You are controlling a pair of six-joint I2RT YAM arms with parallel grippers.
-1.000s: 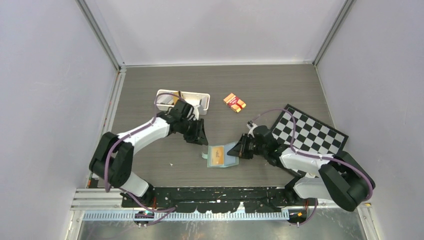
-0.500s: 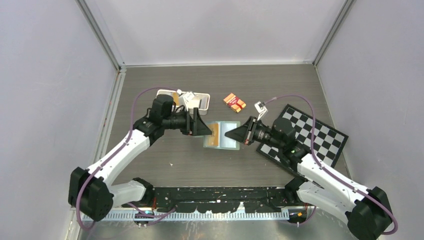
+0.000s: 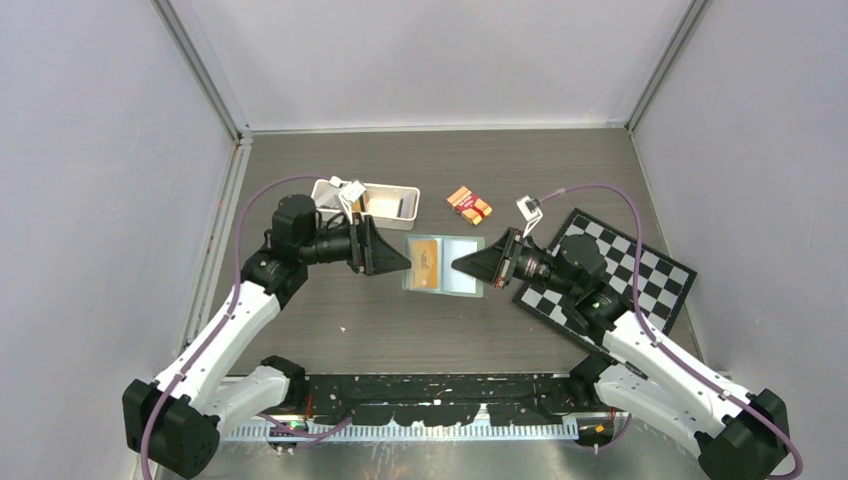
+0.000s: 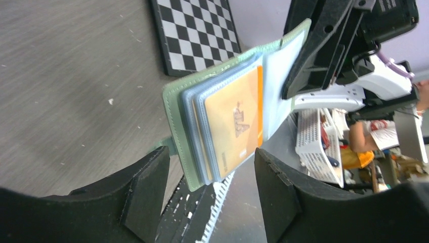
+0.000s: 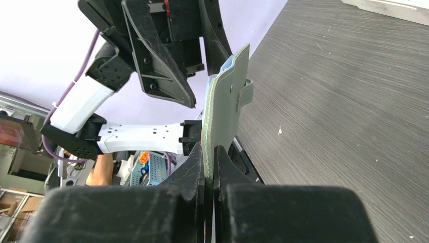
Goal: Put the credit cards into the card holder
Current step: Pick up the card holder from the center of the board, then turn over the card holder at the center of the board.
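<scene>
My right gripper (image 5: 209, 152) clamps the card holder (image 5: 225, 106) aloft; my left gripper (image 4: 211, 157), spread wide, should seat the gold card (image 4: 235, 121) squarely.

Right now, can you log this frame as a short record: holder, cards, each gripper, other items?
card holder: open, held off the table between the two arms
gold card: sitting in an inner pocket
right gripper: shut on the card holder's green cover edge
left gripper: open, fingers either side of the holder's free edge, not gripping
other cards: none clearly visible
also on table: white tray, orange-red packet, checkerboard
</scene>
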